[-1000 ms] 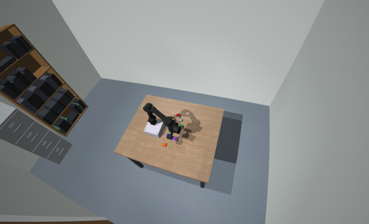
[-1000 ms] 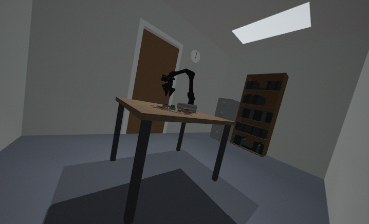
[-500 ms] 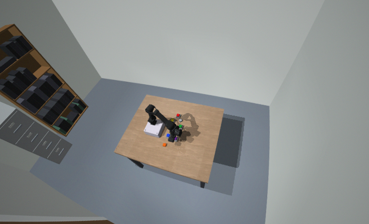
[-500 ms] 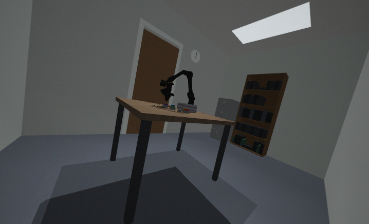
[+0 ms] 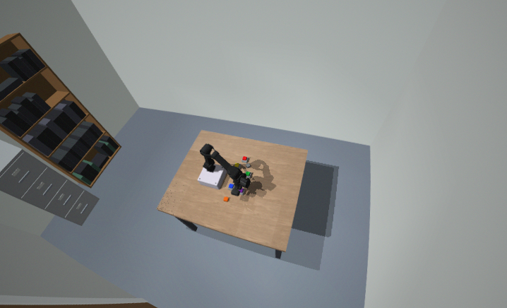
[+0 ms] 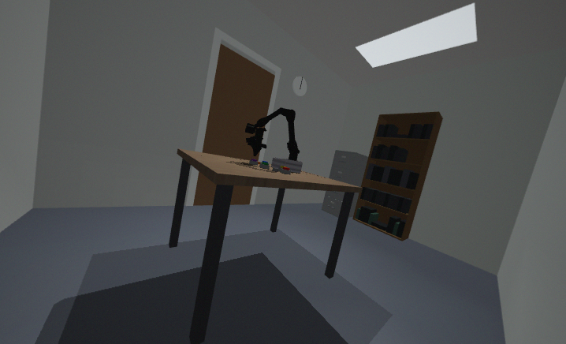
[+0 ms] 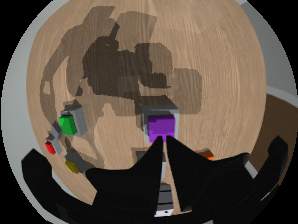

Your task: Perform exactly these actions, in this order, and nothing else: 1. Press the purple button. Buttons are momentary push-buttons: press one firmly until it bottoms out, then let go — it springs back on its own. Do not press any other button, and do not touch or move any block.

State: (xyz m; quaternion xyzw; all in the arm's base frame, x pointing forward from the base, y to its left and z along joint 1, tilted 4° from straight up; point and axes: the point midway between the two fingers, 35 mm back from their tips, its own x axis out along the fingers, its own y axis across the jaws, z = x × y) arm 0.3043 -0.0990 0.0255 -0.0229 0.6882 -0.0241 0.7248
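Note:
The purple button (image 5: pixel 241 191) (image 6: pixel 253 161) (image 7: pixel 161 126) sits in its grey housing on the table, with its cap standing up in the wrist view. My gripper (image 6: pixel 255 154) (image 7: pixel 163 139) is shut and empty, pointing down. In the exterior view its tips are a short gap above the purple button. In the wrist view the tips overlap the near edge of the purple cap. In the top view the arm partly hides the fingers and the button.
The blue button (image 5: pixel 231 186) is beside the purple one, mostly hidden by the fingers in the wrist view. Green (image 5: pixel 248 173) (image 7: pixel 67 125), red (image 5: pixel 244 157) (image 7: pixel 50 147) and yellow (image 5: pixel 236 165) (image 7: pixel 72 166) buttons stand farther off. An orange block (image 5: pixel 225 198) (image 7: pixel 206 155) and a grey block (image 5: pixel 248 165) lie on the table.

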